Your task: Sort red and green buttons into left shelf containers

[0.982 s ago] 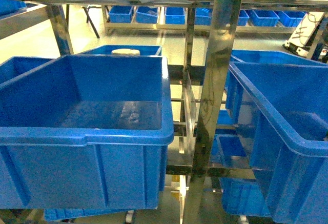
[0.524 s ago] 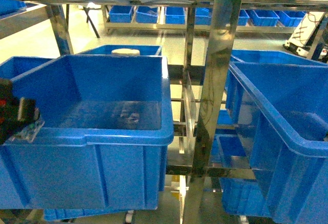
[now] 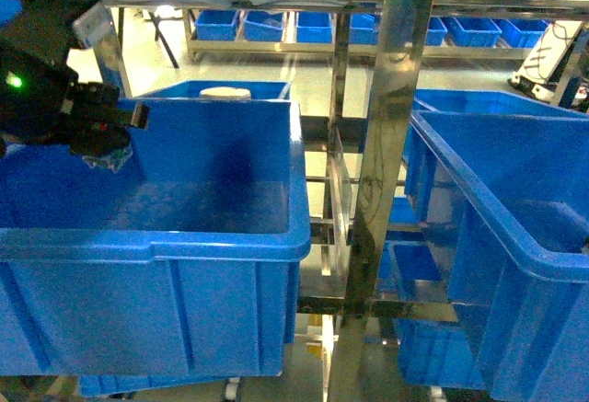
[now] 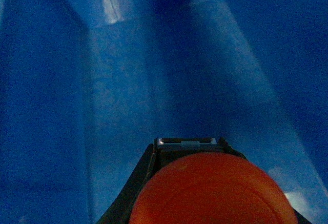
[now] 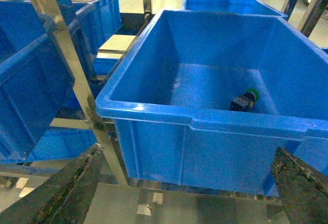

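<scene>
My left gripper (image 3: 109, 140) hangs over the back-left part of the big blue bin (image 3: 221, 241) on the left side of the shelf (image 3: 391, 144), w/ a green LED lit on the arm. In the left wrist cam a red button (image 4: 212, 190) fills the bottom of the shot, right at the gripper, bin floor below it. Looks pinched between the fingers.

Right gripper: I see both fingers (image 5: 69, 190) at the bottom corners of the right wrist cam, spread wide apart, nothing between them. It faces a second blue bin (image 5: 205, 121) on the rack. A green-capped button (image 5: 245, 99) lies on its side on that bin's floor, near the front-right.

More blue bins sit behind & beside.
</scene>
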Robot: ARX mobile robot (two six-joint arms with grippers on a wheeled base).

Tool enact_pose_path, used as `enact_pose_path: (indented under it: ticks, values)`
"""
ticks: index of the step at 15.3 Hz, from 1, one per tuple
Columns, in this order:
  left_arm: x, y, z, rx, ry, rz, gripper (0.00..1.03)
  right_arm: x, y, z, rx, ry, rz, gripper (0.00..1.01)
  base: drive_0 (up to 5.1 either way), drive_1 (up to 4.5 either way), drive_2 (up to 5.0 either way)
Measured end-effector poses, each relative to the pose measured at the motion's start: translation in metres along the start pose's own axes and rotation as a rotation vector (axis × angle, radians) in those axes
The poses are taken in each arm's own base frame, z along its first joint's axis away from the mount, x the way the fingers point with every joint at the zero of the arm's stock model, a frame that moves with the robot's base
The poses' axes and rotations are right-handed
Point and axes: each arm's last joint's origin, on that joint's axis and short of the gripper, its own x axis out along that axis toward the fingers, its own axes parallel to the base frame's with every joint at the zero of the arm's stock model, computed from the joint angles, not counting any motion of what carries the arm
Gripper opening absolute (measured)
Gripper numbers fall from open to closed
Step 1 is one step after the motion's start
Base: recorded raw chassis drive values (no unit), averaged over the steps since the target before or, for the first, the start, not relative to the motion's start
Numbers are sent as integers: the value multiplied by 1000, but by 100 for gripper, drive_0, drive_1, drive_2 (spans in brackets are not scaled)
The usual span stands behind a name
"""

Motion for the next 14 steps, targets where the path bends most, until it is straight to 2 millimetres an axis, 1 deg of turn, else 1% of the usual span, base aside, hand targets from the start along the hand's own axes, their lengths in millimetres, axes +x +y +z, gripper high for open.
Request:
enact_pose_path:
  ticks: [1,2,3,4,6,8,10,11,14]
  values:
    - [20,9,-6,14,46,22,26,0,0,0,0,0,0,98,0,0,0]
    - [40,20,-16,27,95,53,26,0,0,0,0,0,0,98,0,0,0]
    - [59,33,-33,25,165,69,26,0,0,0,0,0,0,98,0,0,0]
    - [69,43,-47,60,219,105,26,0,0,0,0,0,0,98,0,0,0]
    - [69,64,-48,18,222,117,26,0,0,0,0,1,0,98,0,0,0]
    - [68,70,-42,1,211,120,26,0,0,0,0,1,0,98,0,0,0]
    - [68,65,-38,-6,218,93,26,0,0,0,0,0,0,98,0,0,0]
    - [69,58,-35,-7,217,59,26,0,0,0,0,0,0,98,0,0,0]
    - [70,45,-27,-16,191,16,28,0,0,0,0,1,0,98,0,0,0]
